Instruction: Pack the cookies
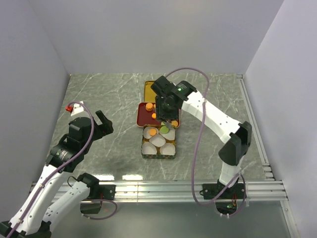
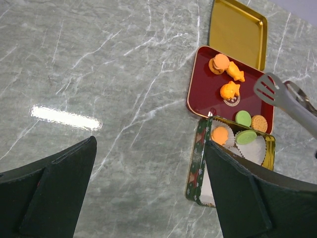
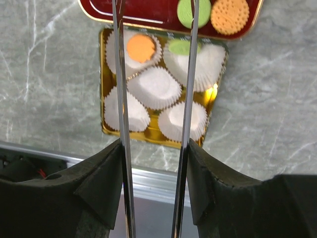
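Observation:
Cookies lie on a red tray point(image 2: 203, 94): stacked orange rounds point(image 2: 219, 63), an orange fish shape point(image 2: 236, 73), another orange piece point(image 2: 230, 90), a green round point(image 2: 242, 118) and a tan round point(image 2: 258, 123). A green-walled tin point(image 2: 196, 163) holds white paper cups; one has an orange cookie point(image 3: 141, 47), one a green cookie point(image 3: 181, 47). My right gripper point(image 3: 154, 148) is shut on metal tongs point(image 3: 120, 99), whose arms stand apart over the tin and tray. The tong tip point(image 2: 270, 87) hovers over the tray's right side. My left gripper point(image 2: 151, 163) is open and empty, left of the tin.
A gold lid point(image 2: 237, 32) lies behind the red tray. The tin point(image 1: 159, 144) sits near the table's front edge, by the aluminium rail point(image 1: 188, 188). Grey walls enclose the marble table point(image 1: 104, 99) on three sides.

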Motion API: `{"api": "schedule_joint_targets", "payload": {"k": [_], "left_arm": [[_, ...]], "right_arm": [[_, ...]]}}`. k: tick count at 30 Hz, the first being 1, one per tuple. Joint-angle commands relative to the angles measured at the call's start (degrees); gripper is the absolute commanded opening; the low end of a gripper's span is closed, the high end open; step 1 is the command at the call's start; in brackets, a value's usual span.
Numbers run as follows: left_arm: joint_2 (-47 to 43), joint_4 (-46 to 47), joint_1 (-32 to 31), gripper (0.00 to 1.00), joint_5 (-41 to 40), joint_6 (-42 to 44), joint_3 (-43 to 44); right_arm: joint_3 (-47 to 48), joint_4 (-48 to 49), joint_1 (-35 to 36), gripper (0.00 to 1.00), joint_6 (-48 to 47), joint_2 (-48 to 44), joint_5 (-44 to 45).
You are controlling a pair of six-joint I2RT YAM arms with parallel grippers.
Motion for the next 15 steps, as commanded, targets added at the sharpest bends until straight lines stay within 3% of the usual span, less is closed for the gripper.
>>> {"api": "schedule_joint_targets", "payload": {"k": [1, 15], "left_arm": [[-0.1, 1.3, -0.2, 0.97, -0.8, -0.4, 0.0], [1.6, 1.6, -0.2, 0.97, 0.1, 0.3, 0.1]], "right_arm": [[5.6, -1.4, -0.5, 0.57, -1.5, 3.4, 0.0], [14.3, -3.5, -2.3, 0.59, -1.2, 15.1, -4.0]]}}
